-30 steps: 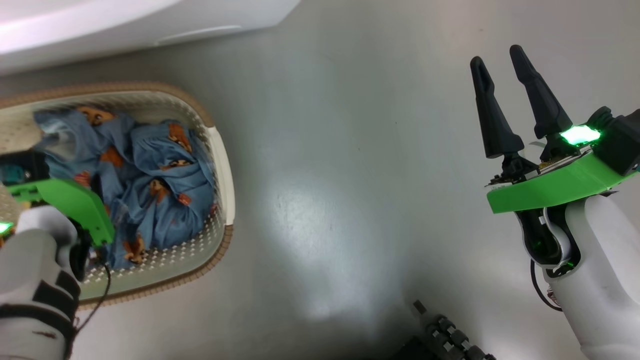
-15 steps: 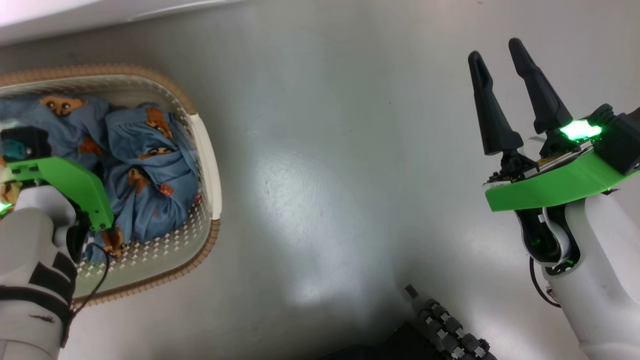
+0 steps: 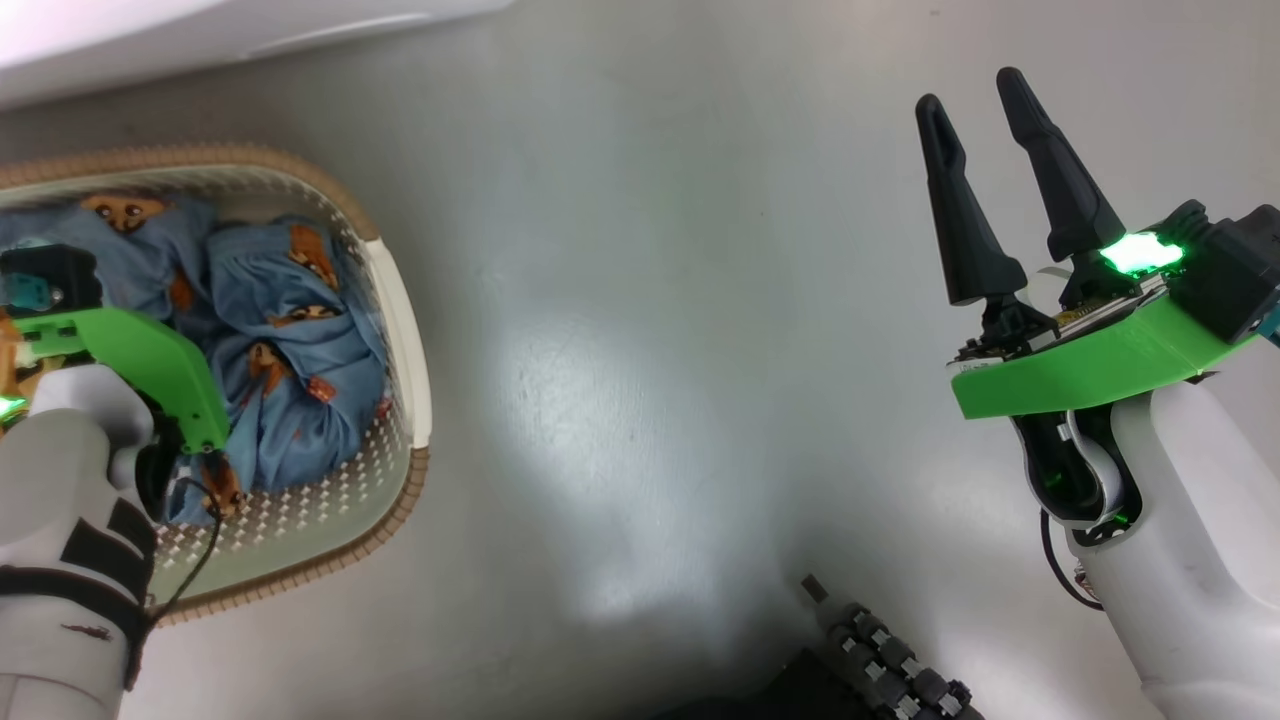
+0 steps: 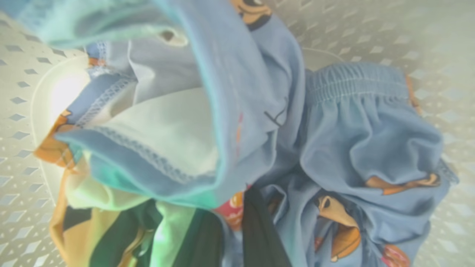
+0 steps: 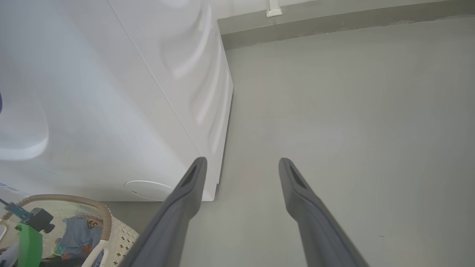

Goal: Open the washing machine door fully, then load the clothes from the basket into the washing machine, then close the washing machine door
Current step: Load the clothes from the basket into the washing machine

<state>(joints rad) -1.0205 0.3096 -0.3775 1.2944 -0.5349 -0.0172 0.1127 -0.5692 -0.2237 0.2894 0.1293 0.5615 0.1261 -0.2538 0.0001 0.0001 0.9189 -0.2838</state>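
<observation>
The basket (image 3: 401,300), cream with a brown rim, stands on the floor at the left and holds the light blue clothes (image 3: 300,350). My left arm reaches down into it, its green wrist plate covering the fingers in the head view. In the left wrist view my left gripper (image 4: 230,207) is shut on a bunched fold of the clothes (image 4: 252,92), inside the perforated basket (image 4: 426,37). My right gripper (image 3: 970,90) hangs open over bare floor at the right, holding nothing. The washing machine (image 5: 92,92) stands behind the basket (image 5: 105,215). The washing machine door is out of view.
Grey floor (image 3: 650,300) stretches between the basket and my right arm. The washing machine's white edge (image 3: 150,30) runs along the top left of the head view. A dark ribbed part of my own base (image 3: 880,650) juts in at the bottom. A wall skirting (image 5: 334,26) lies beyond.
My left gripper has shut on the clothes in the basket. The head camera has shifted a little, so the basket sits further left. The right gripper stays open.
</observation>
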